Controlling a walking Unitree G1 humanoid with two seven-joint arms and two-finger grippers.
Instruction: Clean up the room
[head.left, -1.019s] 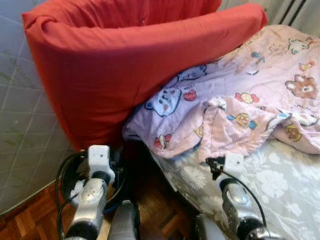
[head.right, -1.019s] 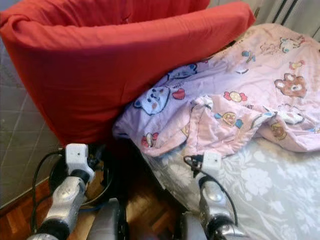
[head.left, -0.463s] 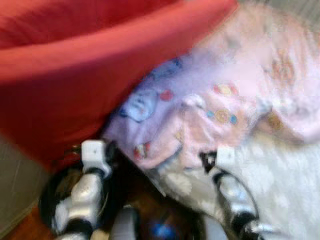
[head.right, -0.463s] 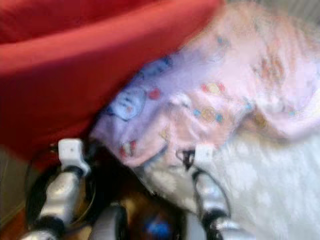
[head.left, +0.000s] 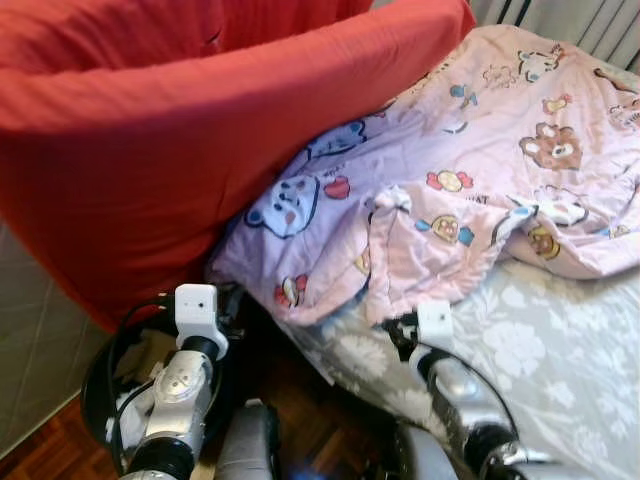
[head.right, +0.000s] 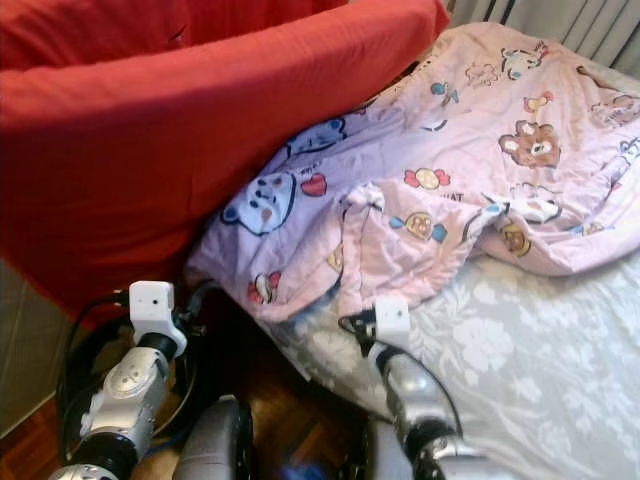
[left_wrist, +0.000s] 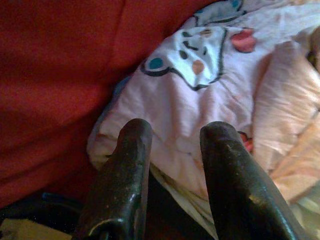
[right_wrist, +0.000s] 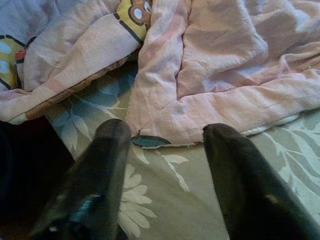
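A rumpled pink and lilac cartoon-print blanket (head.left: 450, 190) lies across a bed with a grey floral sheet (head.left: 540, 350). A big red cushion (head.left: 150, 130) leans against the blanket's left side. My left gripper (left_wrist: 172, 137) is open, its fingers just short of the blanket's lower left corner (left_wrist: 195, 100) beside the red cushion. My right gripper (right_wrist: 167, 137) is open too, hovering over the floral sheet (right_wrist: 165, 200) right at the blanket's folded pink hem (right_wrist: 210, 105). Both silver arms rise from the bottom of the eye views, left (head.left: 185, 385) and right (head.left: 450, 385).
A black waste bin stands on the wooden parquet floor (head.left: 50, 450) by my left arm. A pale wall (head.left: 30, 330) stands at the left. Grey curtains (head.right: 560, 20) hang at the far right behind the bed.
The camera has swung, so the whole scene sits further left than a second ago, with blur in between. Both arms stay low in front of the bed edge.
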